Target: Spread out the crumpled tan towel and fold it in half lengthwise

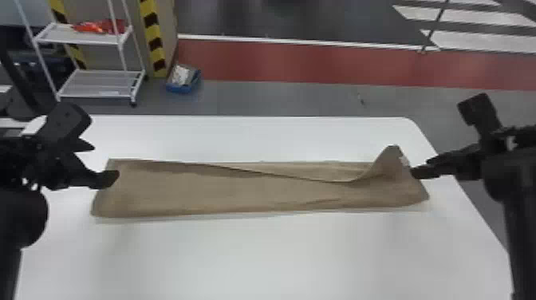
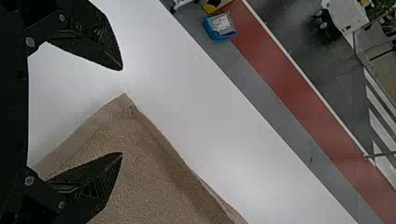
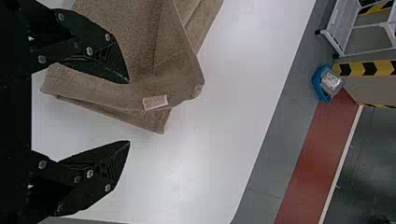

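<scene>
Judging the lengthwise fold nearly done: tan towel (image 1: 239,193) lay in a long strip across the table (image 1: 259,255), upper layer slanting off-line toward the right, right far corner kicked up. Squaring that end remained. Left gripper (image 2: 122,112) and right gripper (image 3: 129,112) stood spread, empty, at the strip's ends.

Lost a bit of the towel (image 1: 247,195) toward the table's (image 1: 255,259) left edge behind the left gripper (image 1: 105,162), and the near edge below the head view. Couldn't read the towel's tiny label (image 3: 155,102) or identify the blurred red things (image 1: 101,26).
</scene>
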